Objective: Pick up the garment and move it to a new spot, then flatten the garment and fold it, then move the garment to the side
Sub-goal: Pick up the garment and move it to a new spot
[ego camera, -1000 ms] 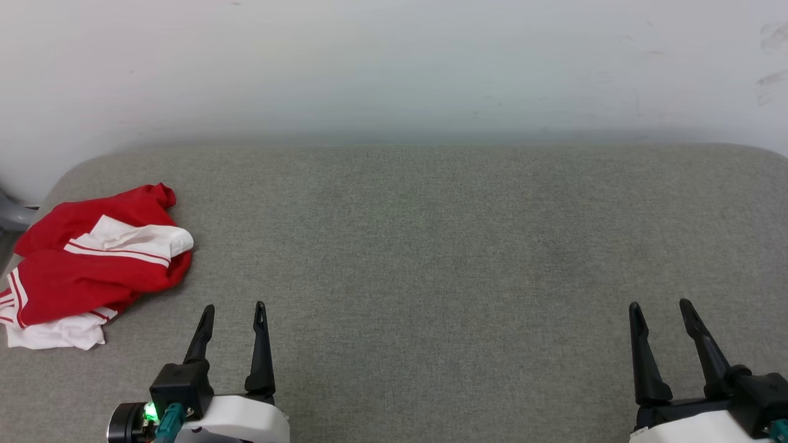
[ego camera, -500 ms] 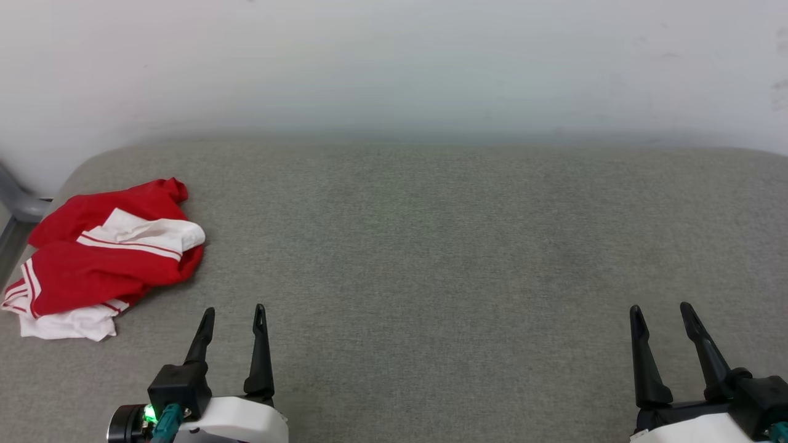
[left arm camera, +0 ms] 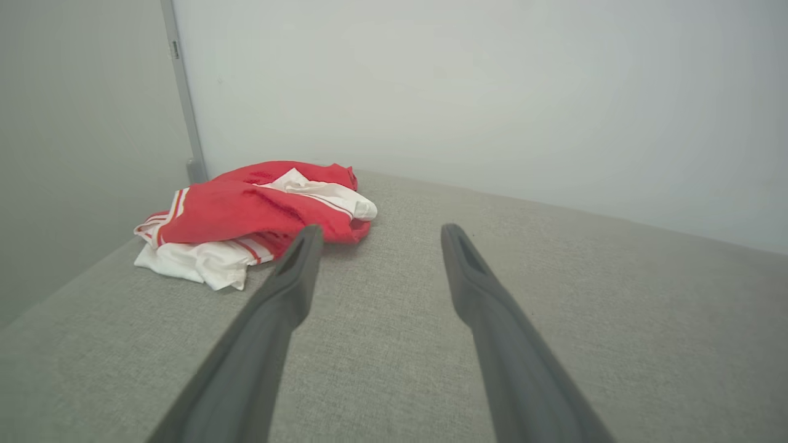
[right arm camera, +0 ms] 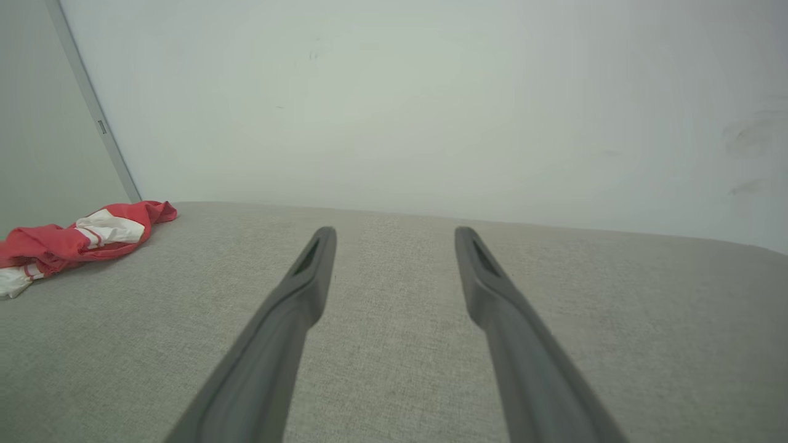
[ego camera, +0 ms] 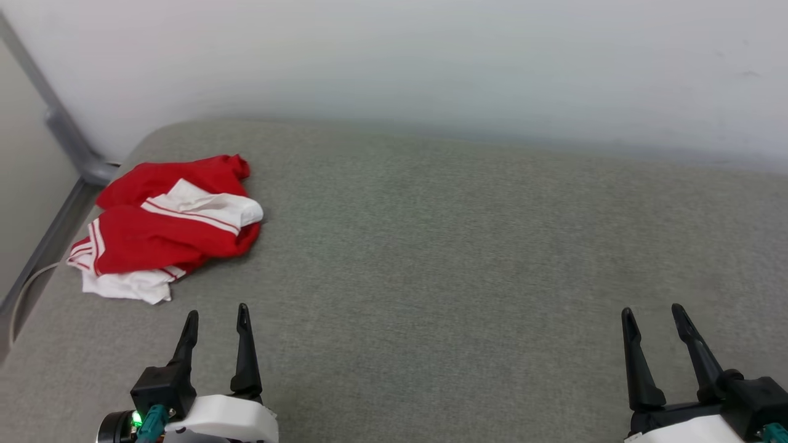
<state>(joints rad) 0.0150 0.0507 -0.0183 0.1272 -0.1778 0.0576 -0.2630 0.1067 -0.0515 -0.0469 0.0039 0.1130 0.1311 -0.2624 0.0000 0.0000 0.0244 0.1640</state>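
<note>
Your garment (ego camera: 166, 237) is lying crumpled at the far-left corner of the grey fabric surface (ego camera: 462, 246), untouched. Left gripper (ego camera: 215, 317) is hovering near it, 2 fingers spread wide, empty; right gripper (ego camera: 651, 315) is sitting well apart, likewise wide & empty. Head view is giving you a pale cable (ego camera: 31, 280) off the left edge; right wrist view, wall smudges (right arm camera: 748, 130).
</note>
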